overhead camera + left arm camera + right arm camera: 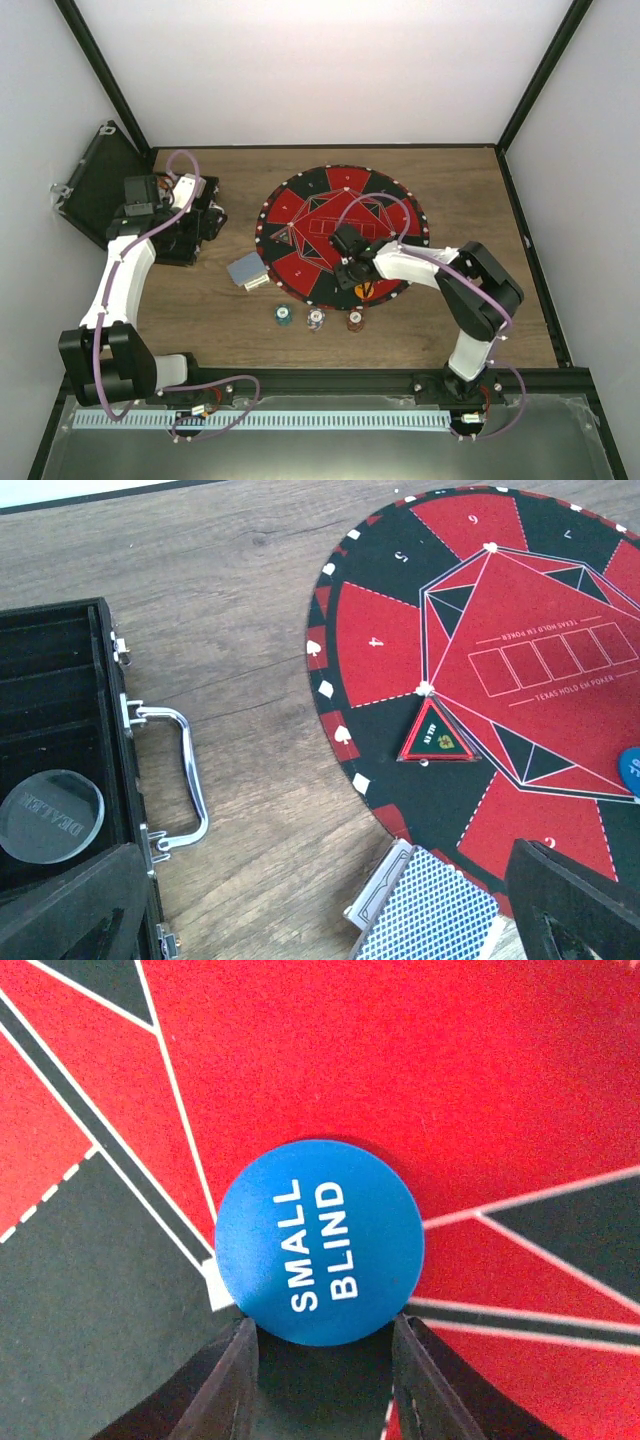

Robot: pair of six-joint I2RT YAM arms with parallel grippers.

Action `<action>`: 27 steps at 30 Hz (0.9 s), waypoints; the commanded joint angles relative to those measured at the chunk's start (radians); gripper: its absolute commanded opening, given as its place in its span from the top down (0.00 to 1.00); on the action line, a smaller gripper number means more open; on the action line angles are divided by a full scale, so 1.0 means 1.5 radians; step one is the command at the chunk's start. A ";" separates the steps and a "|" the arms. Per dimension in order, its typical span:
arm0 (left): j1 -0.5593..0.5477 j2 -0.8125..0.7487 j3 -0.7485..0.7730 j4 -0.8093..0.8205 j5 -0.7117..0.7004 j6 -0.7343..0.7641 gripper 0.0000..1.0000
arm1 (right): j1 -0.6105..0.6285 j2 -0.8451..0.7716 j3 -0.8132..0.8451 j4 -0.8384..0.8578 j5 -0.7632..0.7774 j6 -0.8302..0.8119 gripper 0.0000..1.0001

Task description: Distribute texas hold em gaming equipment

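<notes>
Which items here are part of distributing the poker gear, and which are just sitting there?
Job: card deck; three stacks of striped chips; blue SMALL BLIND button.
Lying about: round red-and-black mat; open black case.

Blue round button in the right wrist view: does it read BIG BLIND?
No, the blue round button on the red-and-black mat is printed SMALL BLIND.

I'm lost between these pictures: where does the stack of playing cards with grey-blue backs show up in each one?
Top view: the stack of playing cards lies left of centre, at the lower-left edge of the round red-and-black mat.
Left wrist view: the stack sits at the bottom edge, right of centre.
Right wrist view: not in it.
Shared landmark: the mat, in all three.
</notes>
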 commanded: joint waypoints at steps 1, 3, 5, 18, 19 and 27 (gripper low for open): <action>0.005 0.006 0.027 -0.014 0.016 0.013 0.00 | -0.003 0.059 0.033 0.012 0.037 -0.009 0.63; 0.005 0.007 0.030 -0.016 0.014 0.014 0.00 | -0.012 0.077 0.057 0.018 0.044 -0.015 0.66; 0.005 0.006 0.030 -0.017 0.011 0.017 0.00 | -0.023 0.101 0.083 0.020 0.051 -0.023 0.67; 0.008 0.016 0.039 -0.038 0.015 0.032 0.00 | -0.127 0.276 0.351 0.004 0.077 -0.064 0.77; 0.008 0.017 0.040 -0.040 0.016 0.032 0.00 | -0.131 0.291 0.375 -0.002 0.079 -0.067 0.77; 0.009 0.016 0.044 -0.050 0.017 0.042 0.00 | -0.149 0.393 0.542 -0.042 0.101 -0.090 0.78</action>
